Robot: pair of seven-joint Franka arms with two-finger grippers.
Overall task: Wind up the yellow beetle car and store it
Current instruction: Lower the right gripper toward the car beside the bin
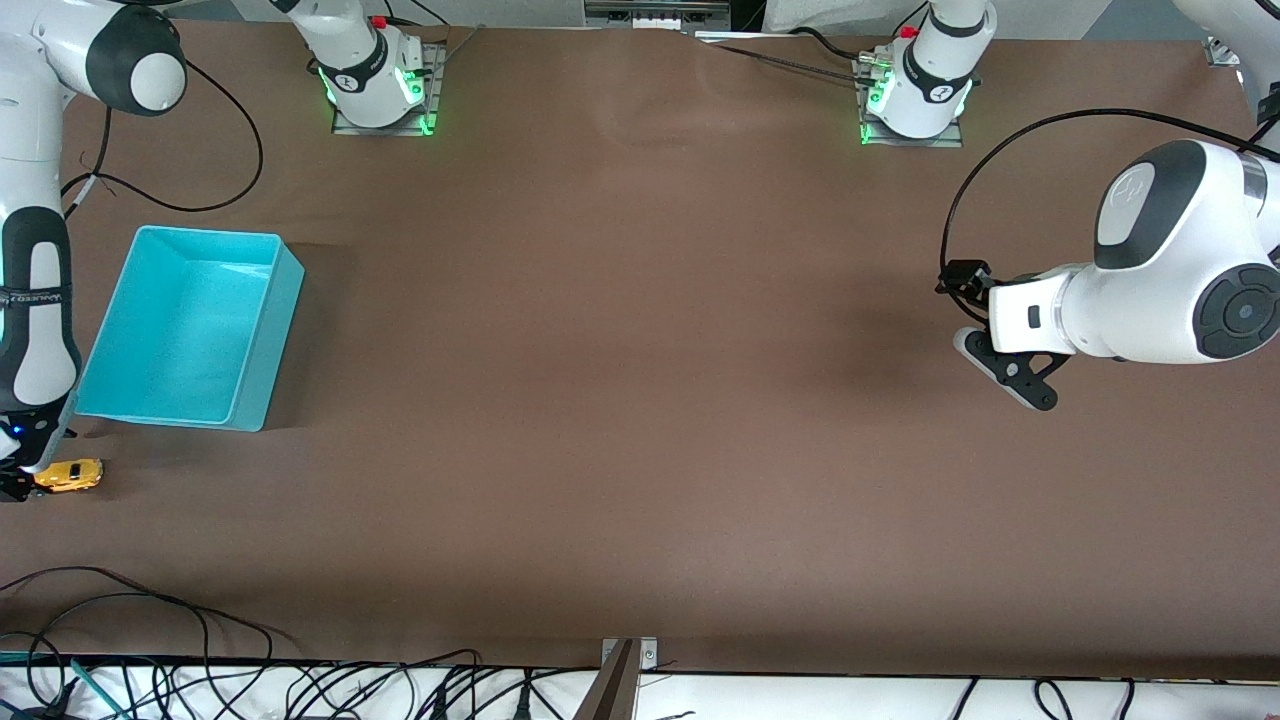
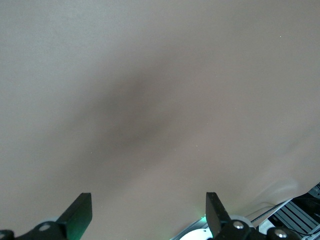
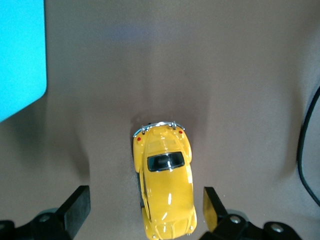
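Two arms at the brown table (image 1: pixel 640 400), both with fingers spread wide. Right gripper (image 3: pixel 145 210) low at the table edge at the right arm's end, close to the corner nearest the front camera, fingers (image 3: pixel 77 205) standing on either side of the yellow beetle car (image 1: pixel 70 475), not touching it. Car on its wheels on the table surface, rear bumper and dark rear window seen in the right wrist view, body reaching down between the open fingers there. Sits just beside the turquoise bin (image 1: pixel 255 330) and nearer the front camera than it; bin upright, nothing seen inside. Same bin a bright patch at one corner of the right wrist view (image 3: pixel 20 55). Black cable (image 3: pixel 305 150) on the table near the car in that view.

Left gripper (image 1: pixel 1005 370) waiting in the air over bare table toward the left arm's end, holding nothing. Dark fingers (image 2: pixel 80 212) well apart in the left wrist view, only plain table surface and a soft shadow below.
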